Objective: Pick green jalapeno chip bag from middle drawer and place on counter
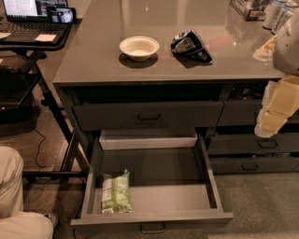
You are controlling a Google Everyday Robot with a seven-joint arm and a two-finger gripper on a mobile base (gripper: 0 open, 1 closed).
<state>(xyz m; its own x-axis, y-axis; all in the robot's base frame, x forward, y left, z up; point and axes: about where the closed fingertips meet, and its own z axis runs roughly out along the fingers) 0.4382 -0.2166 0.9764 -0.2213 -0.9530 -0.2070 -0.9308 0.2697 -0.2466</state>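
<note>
At the far left, a laptop (32, 14) sits on a black stand (28, 44) beside the counter (93, 51). Below it, a person's knee (10, 191) in light pants shows at the bottom left.

The middle drawer (154, 218) is pulled all the way out under the counter. The green jalapeno chip bag (115, 192) lies flat in the drawer's front left corner, touching the left wall.

On the counter, near its front edge, sits a white bowl (139, 47). Just to its right lies a black-and-silver chip bag (190, 45). Some cans (279, 14) stand at the counter's far right corner.

The gripper (271, 119) hangs at the right, in front of the narrow drawers (254, 144), well apart from the green bag and holding nothing. It is spread wide apart.
</note>
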